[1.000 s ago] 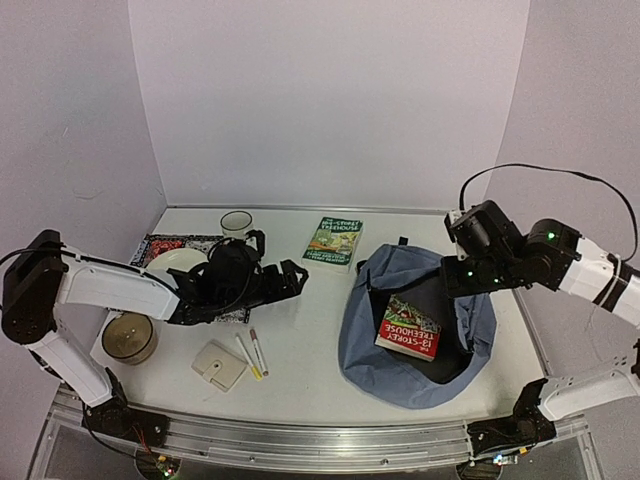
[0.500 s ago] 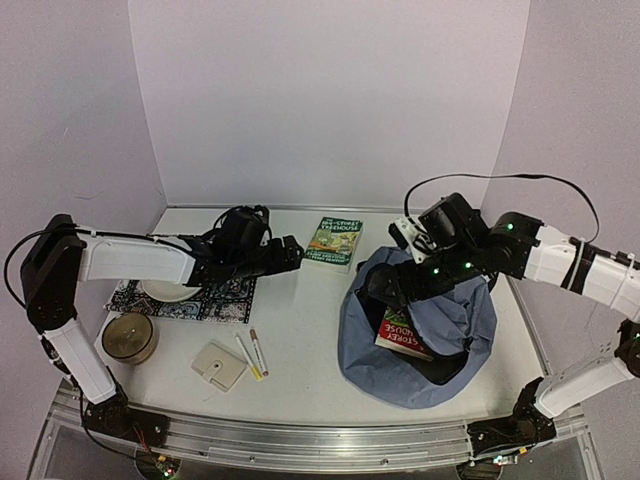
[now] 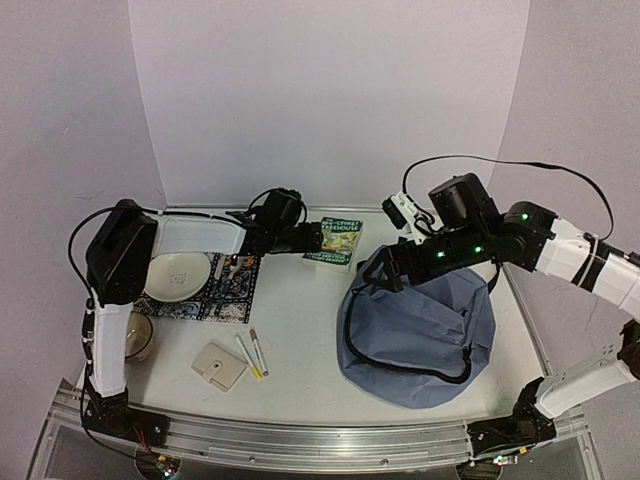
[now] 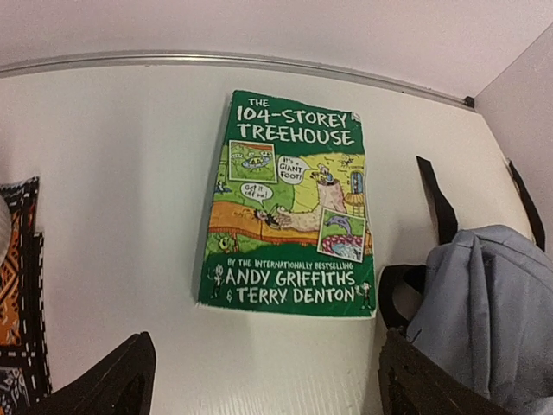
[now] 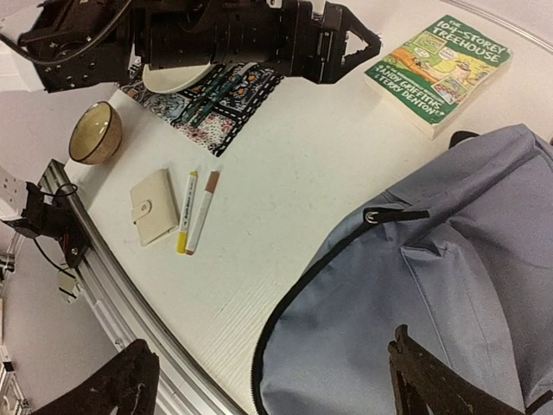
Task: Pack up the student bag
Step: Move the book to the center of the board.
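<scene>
Blue-grey fabric, the student bag (image 3: 420,330) lies slumped by the table's (image 3: 300,310) right edge, toward the front. The right gripper (image 3: 385,272) hangs over the bag's back-left rim, jaws spread and holding nothing. The left gripper (image 3: 311,240), also spread wide, hovers beside the green book (image 3: 338,242) near the back edge.

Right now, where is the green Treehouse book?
In the overhead view the green book lies flat at the back of the table, between the left gripper and the student bag.

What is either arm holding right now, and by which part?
Nothing is held. Left jaws open, facing the green book; right jaws open over the student bag.
</scene>
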### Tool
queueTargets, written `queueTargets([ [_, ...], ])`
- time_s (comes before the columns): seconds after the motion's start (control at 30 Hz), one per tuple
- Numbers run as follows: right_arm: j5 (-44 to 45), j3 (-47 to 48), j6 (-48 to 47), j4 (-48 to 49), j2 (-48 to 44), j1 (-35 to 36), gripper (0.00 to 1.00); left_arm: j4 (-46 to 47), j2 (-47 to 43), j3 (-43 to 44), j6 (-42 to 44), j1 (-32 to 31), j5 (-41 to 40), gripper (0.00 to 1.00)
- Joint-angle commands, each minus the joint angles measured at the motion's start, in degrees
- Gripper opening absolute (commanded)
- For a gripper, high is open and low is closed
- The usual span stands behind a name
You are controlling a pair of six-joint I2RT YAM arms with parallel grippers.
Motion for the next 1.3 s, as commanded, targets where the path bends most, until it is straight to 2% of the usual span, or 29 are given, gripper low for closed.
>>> queueTargets([
  [0.0,6.68,-2.11,1.76,0.89,0.45,0.02,0.93,-3.55,7.71,10.54,5.38,0.71,-4.1,0.91],
  [0.2,8.91,-3.81,3.96,4.53,3.03,0.01,0.93,-7.25,16.67,21.14,6.37,2.25,-4.51,0.89],
  [0.4,12.18,-3.91,5.44,6.38,5.96,0.01,0.93,-10.11,23.11,26.9,7.92,2.69,-4.86,0.84],
  [0.53,13.59,-3.58,5.8,7.8,7.97,-0.02,0.93,-11.43,25.82,28.41,9.23,2.69,-5.66,0.77],
  [0.63,14.51,-3.48,6.04,8.79,9.42,-0.01,0.93,-12.17,26.66,27.52,9.32,2.66,-5.39,0.69],
  [0.7,15.42,-3.37,6.29,9.37,10.47,0.01,0.94,-12.71,26.65,25.65,9.01,2.61,-5.49,0.59],
  [0.83,16.94,-1.05,7.72,10.78,13.53,-0.46,0.94,-13.75,24.89,18.81,7.47,2.46,-4.45,0.47],
  [0.97,16.5,3.57,9.02,12.86,19.04,-3.49,0.92,-13.67,22.28,12.92,6.08,2.34,-3.99,0.43],
  [1.1,16.08,10.83,10.14,14.33,27.13,-5.87,0.88,-13.58,20.64,11.04,5.43,2.34,-2.43,0.43],
  [1.27,15.68,19.6,14.56,15.36,37.32,-9.23,0.76,-13.32,18.82,10.71,5.12,2.28,-0.94,0.42],
])
